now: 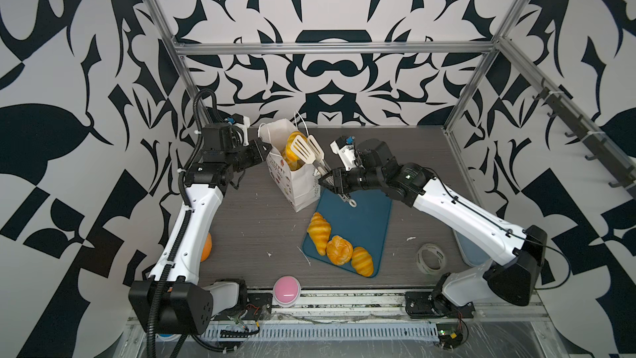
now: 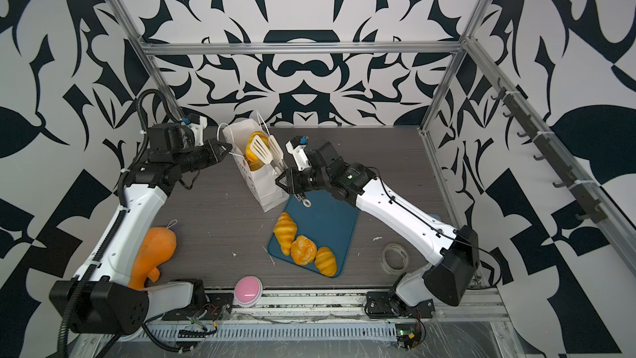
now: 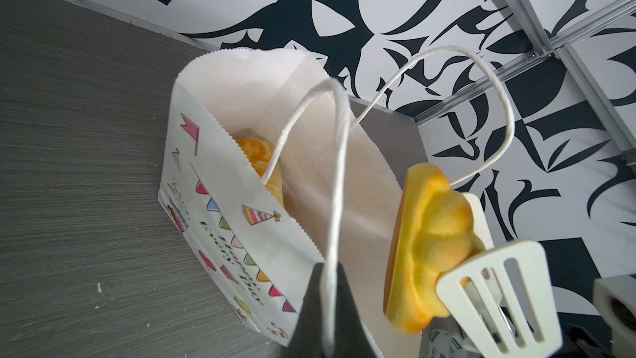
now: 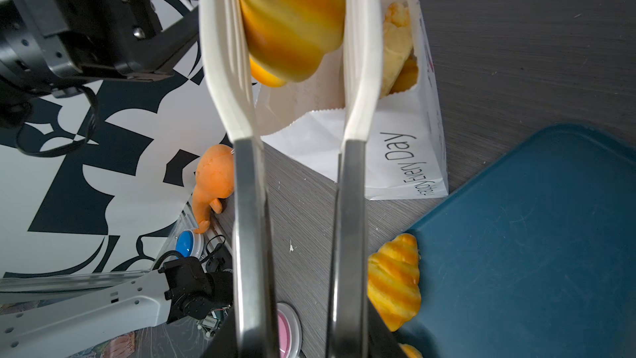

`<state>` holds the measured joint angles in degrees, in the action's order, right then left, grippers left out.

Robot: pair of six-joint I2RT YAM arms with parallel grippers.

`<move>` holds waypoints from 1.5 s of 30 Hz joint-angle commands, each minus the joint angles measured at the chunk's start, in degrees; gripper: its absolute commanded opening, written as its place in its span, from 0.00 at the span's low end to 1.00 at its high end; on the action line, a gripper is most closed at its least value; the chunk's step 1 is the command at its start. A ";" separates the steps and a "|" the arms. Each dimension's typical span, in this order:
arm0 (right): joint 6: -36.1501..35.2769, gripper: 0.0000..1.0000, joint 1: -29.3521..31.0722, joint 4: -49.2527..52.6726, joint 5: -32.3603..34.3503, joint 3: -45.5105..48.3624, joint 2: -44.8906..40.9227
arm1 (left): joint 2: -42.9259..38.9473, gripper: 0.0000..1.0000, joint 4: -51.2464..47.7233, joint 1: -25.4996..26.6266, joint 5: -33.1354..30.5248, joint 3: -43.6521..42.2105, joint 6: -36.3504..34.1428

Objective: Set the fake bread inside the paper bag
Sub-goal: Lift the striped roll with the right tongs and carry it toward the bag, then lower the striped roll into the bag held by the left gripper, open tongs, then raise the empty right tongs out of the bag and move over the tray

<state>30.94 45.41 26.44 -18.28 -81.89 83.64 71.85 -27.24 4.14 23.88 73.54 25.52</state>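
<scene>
1. Far left, an orange soft toy [image 2: 153, 253] lies on the counter [image 1: 261, 229] beside the left arm. It is no part of the job.
2. The left pincer [image 3: 327, 270] is closed on one cord handle [image 3: 339, 167] of the paper bag [image 1: 296, 180]. In the left wrist view the cord runs up between its fingers. I judge that it is steadying the bag and keeping the mouth open.
3. The bag stands upright toward the back of the counter. At least one piece of fake bread [image 3: 256, 153] rests inside against the printed wall, so part of the task is done. How many more lie below it cannot be seen.
4. Over the bag's mouth, white slotted tongs [image 1: 306, 149] clasp a striped loaf [image 3: 433, 246] by one end. It hangs about level with the rim and has not been let go. This looks like the step in hand.
5. The right pincer [image 1: 328, 180] is clamped round the tongs' metal arms and presses the blades onto the loaf.
6. Just beside the bag's foot lies a blue tray [image 1: 364, 222]. Along its near edge sit a croissant [image 1: 319, 232], a round bun [image 1: 339, 249] and a second croissant [image 1: 362, 260], touching in a row. The first one hangs partly over the tray's edge. These three are left to bag.
7. Far right, a tape roll [image 1: 431, 258] lies on the counter, well apart from the work.
</scene>
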 commanded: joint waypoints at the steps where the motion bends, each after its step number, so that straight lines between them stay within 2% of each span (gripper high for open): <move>1: -0.62 0.42 -0.15 -2.56 0.35 -3.00 -1.28 | 0.08 0.00 -0.04 -0.10 0.74 -0.76 0.04; 21: -0.97 0.51 -0.23 -1.28 0.42 -4.02 -0.99 | 0.11 0.00 0.08 -0.10 0.91 -0.77 0.07; 37: -3.23 0.48 -0.23 1.37 0.96 -4.85 -5.26 | -0.08 0.00 -0.03 -0.10 0.72 -0.74 -0.03; 45: -4.17 0.47 -0.29 3.73 4.09 -2.66 -8.93 | -0.04 0.00 -0.04 -0.10 0.73 -0.76 -0.03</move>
<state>28.25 45.36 31.31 -16.29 -83.40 77.36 71.85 -27.24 4.14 23.88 73.54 25.52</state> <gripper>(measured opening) 0.474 0.049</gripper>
